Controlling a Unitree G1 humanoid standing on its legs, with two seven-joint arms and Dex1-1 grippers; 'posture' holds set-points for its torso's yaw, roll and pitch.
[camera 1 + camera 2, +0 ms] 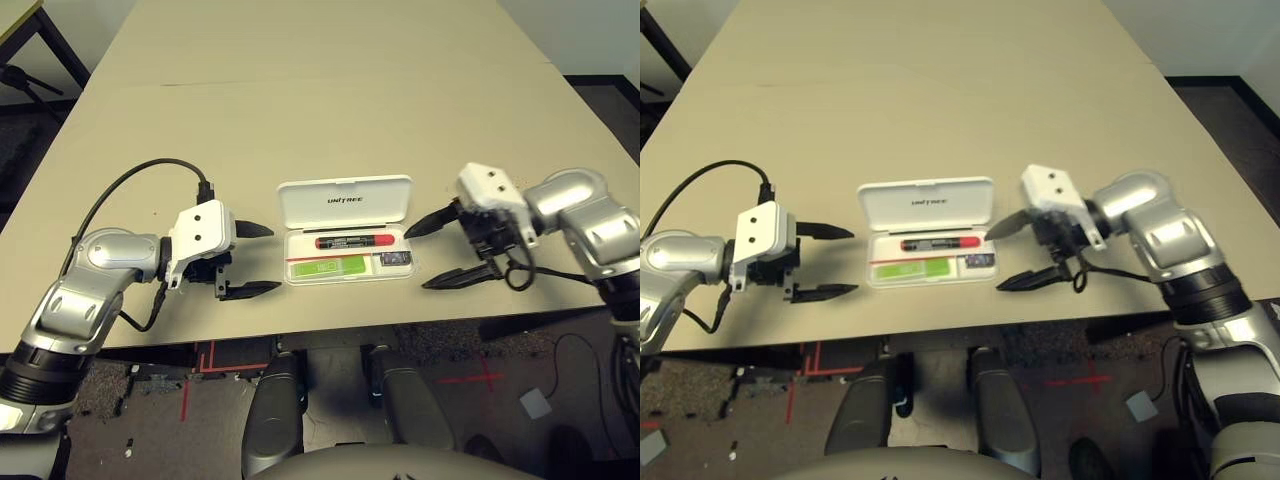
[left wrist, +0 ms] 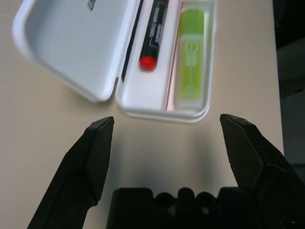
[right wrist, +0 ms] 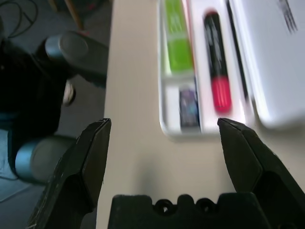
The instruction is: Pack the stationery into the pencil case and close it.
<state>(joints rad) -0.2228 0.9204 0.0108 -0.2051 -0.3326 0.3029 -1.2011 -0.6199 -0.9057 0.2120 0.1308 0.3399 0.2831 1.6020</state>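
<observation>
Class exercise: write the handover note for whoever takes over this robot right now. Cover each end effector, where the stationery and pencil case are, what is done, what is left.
Left end effector: open, empty, left of the pencil case.
Right end effector: open, empty, just right of the case.
Case: near the table's front edge, lid open.
Inside it: red marker, green stick, small dark piece.
Done: all three items packed.
Left: close the lid.
</observation>
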